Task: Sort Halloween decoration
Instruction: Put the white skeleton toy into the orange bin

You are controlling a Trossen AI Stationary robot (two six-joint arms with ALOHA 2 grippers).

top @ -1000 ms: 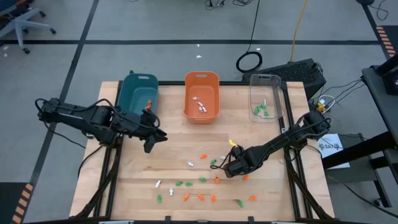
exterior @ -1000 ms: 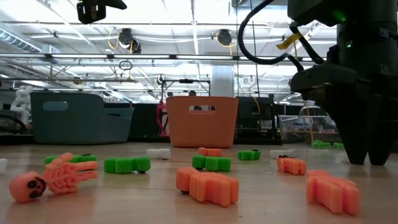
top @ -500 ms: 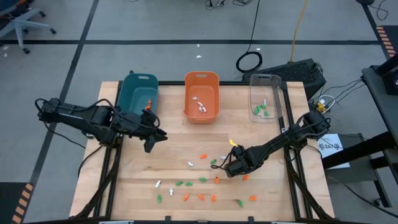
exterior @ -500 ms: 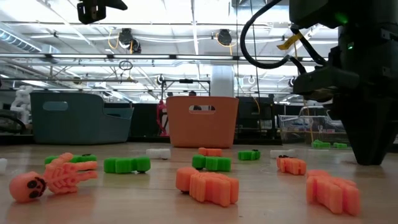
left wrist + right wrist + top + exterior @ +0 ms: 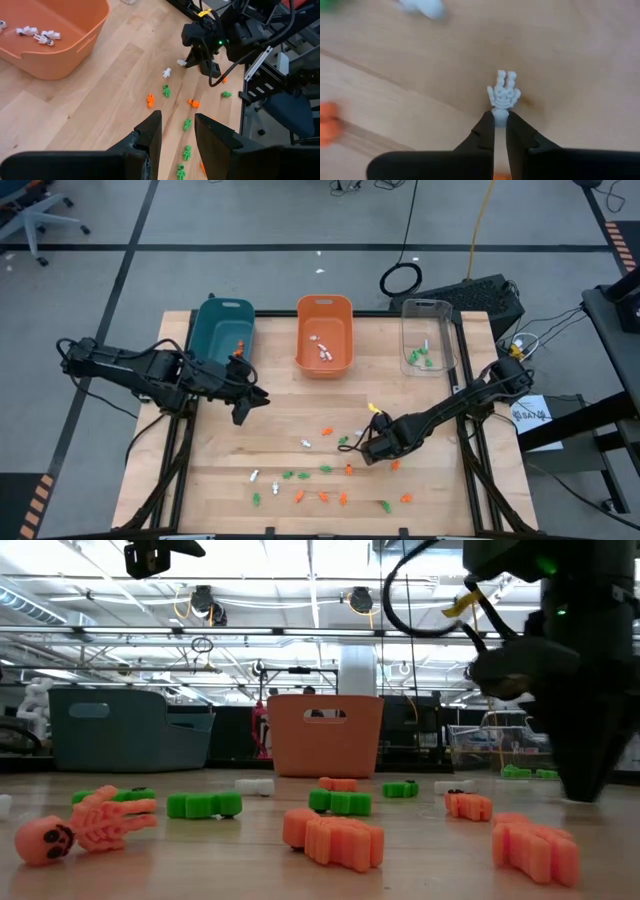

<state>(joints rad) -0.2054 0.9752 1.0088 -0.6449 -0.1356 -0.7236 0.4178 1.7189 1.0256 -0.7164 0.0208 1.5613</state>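
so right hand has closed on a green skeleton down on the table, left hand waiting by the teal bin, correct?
Not green. The right wrist view shows the right hand shut on a white skeleton lying on the table. The rest holds: the left hand waits beside the teal bin.

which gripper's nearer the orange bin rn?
Left. The left gripper hangs open just off the near-left corner of the orange bin. The right gripper is farther down the table, shut on a white skeleton.
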